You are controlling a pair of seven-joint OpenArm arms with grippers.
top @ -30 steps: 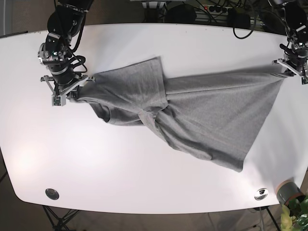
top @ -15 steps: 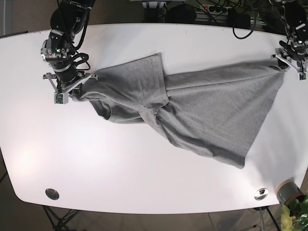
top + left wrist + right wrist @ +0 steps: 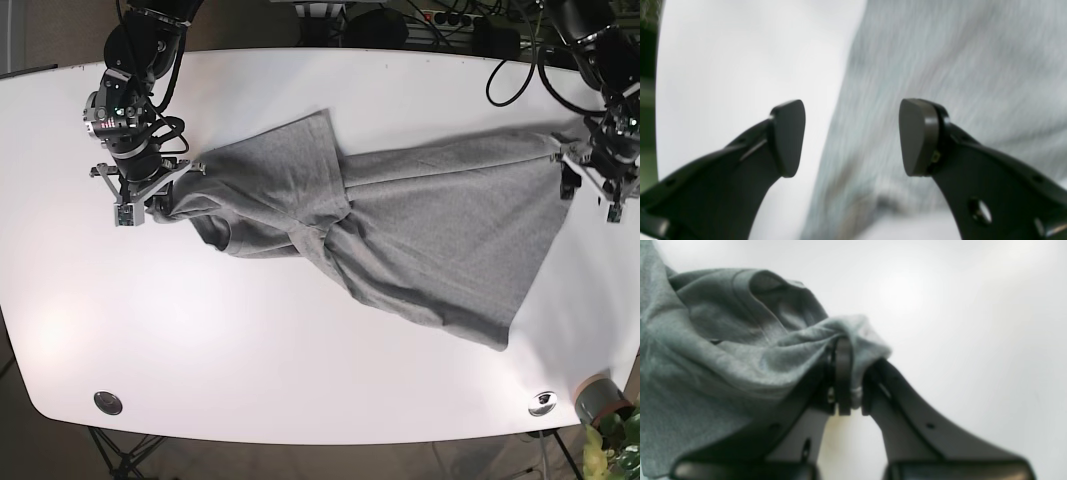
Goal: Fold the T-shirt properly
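On the white table (image 3: 300, 380) we see the grey T-shirt (image 3: 400, 230) spread crumpled between the arms. Our right gripper (image 3: 848, 380) is clamped on one bunched end; our left gripper (image 3: 851, 136) hangs spread apart over the other edge.

The T-shirt (image 3: 420, 240) is soft, matt heather-grey cloth on a smooth, slightly glossy white table (image 3: 300, 370).
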